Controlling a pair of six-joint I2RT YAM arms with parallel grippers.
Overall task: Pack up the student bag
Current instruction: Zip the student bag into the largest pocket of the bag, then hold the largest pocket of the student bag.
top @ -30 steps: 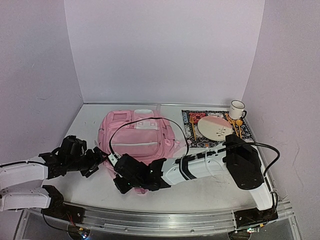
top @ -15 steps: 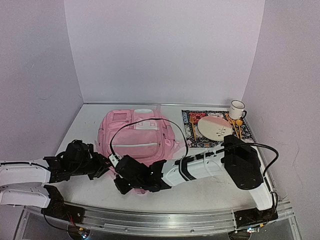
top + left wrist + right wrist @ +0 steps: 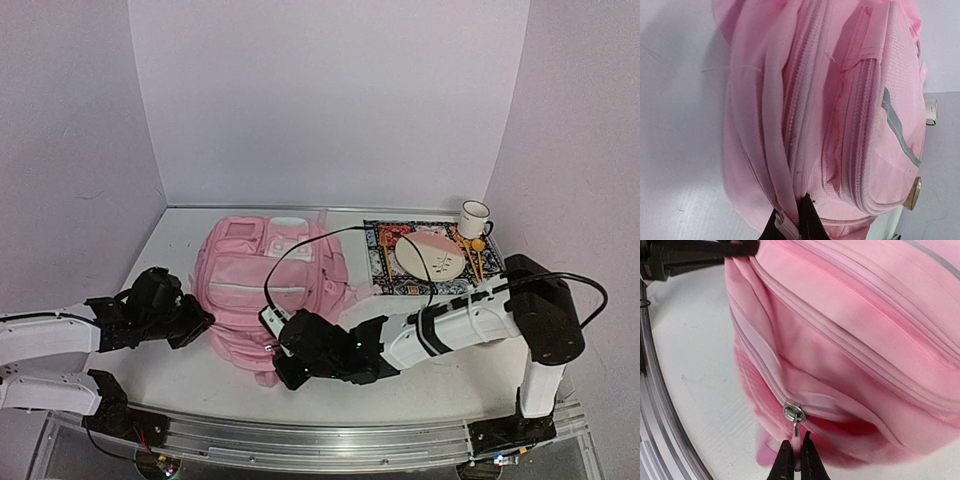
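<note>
**A:** Where is the student bag (image 3: 272, 285) found?

**B:** It is laid flat just left of the patterned placemat (image 3: 380, 275), with its front pockets turned upward.

**A:** How is its long axis set?

**B:** It is run from the arms' side toward the back wall, roughly along the placemat's left edge. Which end is the top cannot be told.

**A:** And the fingers?

**B:** The left gripper (image 3: 792, 220) is clamped on a pink seam fold at the bag's near corner, the one farthest from the placemat. The right gripper (image 3: 796, 454) is pinched together on a thin pink strip just under the silver zip slider (image 3: 794, 413), at the bag's near end.
</note>
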